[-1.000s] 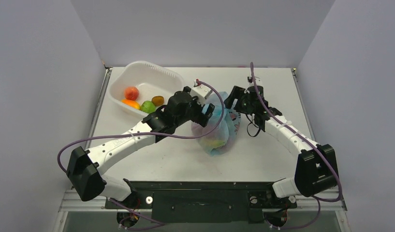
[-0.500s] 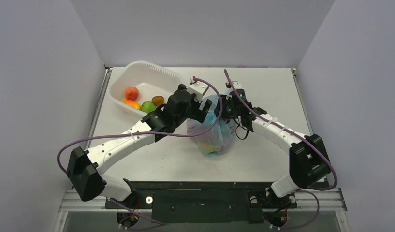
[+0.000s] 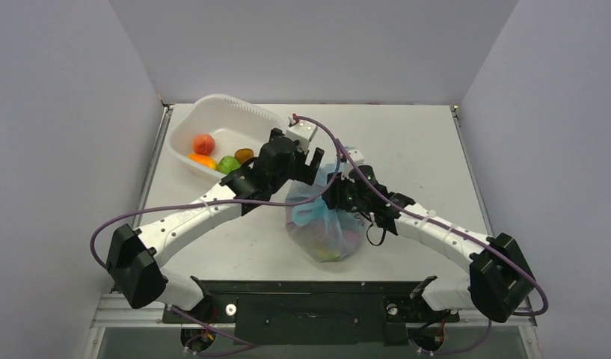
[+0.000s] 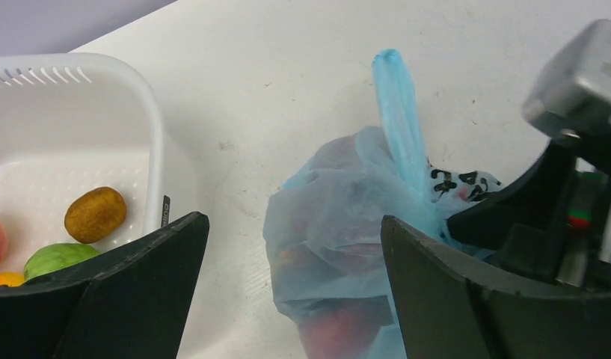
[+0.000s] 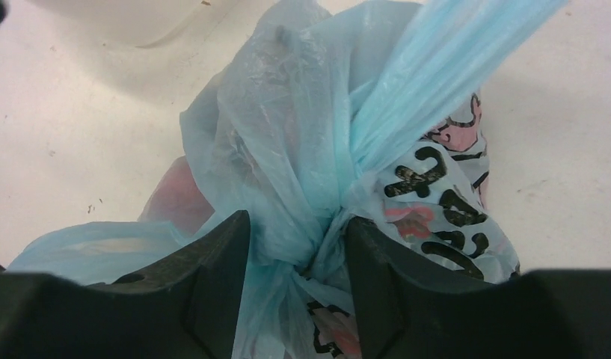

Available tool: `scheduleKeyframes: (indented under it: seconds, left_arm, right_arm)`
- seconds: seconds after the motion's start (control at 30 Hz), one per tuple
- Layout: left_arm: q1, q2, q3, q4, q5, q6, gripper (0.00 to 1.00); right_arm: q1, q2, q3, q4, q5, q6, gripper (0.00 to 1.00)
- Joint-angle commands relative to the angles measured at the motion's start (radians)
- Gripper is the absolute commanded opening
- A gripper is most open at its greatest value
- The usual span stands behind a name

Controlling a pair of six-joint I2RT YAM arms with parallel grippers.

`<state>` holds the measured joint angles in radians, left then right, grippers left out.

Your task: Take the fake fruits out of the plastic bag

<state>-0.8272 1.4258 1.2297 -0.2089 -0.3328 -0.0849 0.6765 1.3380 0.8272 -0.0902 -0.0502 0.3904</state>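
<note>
The bag (image 3: pixel 326 232) sits mid-table (image 3: pixel 422 142), toward the near edge, its neck gathered shut and reddish fruits (image 4: pixel 338 333) visible inside. The right gripper (image 5: pixel 296 224) is partly open at that neck. The left gripper (image 4: pixel 287 224) hangs wide open just beyond. The tub (image 3: pixel 212 101), at the far-left corner, holds four pieces. The bagged fruits are not yet extracted.

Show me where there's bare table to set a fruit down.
Widest bare patch: far right of the table, bordered by the plastic bag, back edge and right edge. A smaller one lies near left, between left arm, bag and front edge. Crowded: the middle, where the open left gripper and the right gripper, partly open at the bag, meet beside the white tub.
</note>
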Motion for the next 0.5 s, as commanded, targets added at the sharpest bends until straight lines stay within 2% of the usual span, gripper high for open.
scheduleKeyframes:
  seconds: [0.0, 0.03, 0.1, 0.2, 0.3, 0.33, 0.47]
  left_arm:
    - [0.010, 0.021, 0.049, 0.017, 0.040, -0.055, 0.84]
    - [0.008, 0.037, 0.051, 0.012, 0.052, -0.071, 0.84]
    - [0.007, 0.069, 0.063, 0.002, 0.095, -0.092, 0.84]
    - [0.005, 0.136, 0.086, -0.017, 0.177, -0.126, 0.83]
    - [0.004, 0.185, 0.109, -0.031, 0.257, -0.134, 0.77]
    - [0.003, 0.207, 0.116, -0.037, 0.267, -0.137, 0.75]
    - [-0.004, 0.260, 0.159, -0.083, 0.281, -0.139, 0.65]
  right_arm:
    - [-0.017, -0.123, -0.072, 0.032, -0.003, 0.038, 0.51]
    - [-0.019, -0.159, -0.086, 0.032, -0.002, 0.047, 0.57]
    - [-0.028, -0.211, -0.101, 0.023, 0.001, 0.069, 0.63]
    - [-0.034, -0.283, -0.115, -0.014, 0.030, 0.086, 0.65]
    - [-0.042, -0.341, -0.144, -0.047, 0.070, 0.098, 0.67]
    - [-0.047, -0.363, -0.152, -0.048, 0.075, 0.106, 0.66]
    - [-0.049, -0.383, -0.191, -0.045, 0.060, 0.113, 0.51]
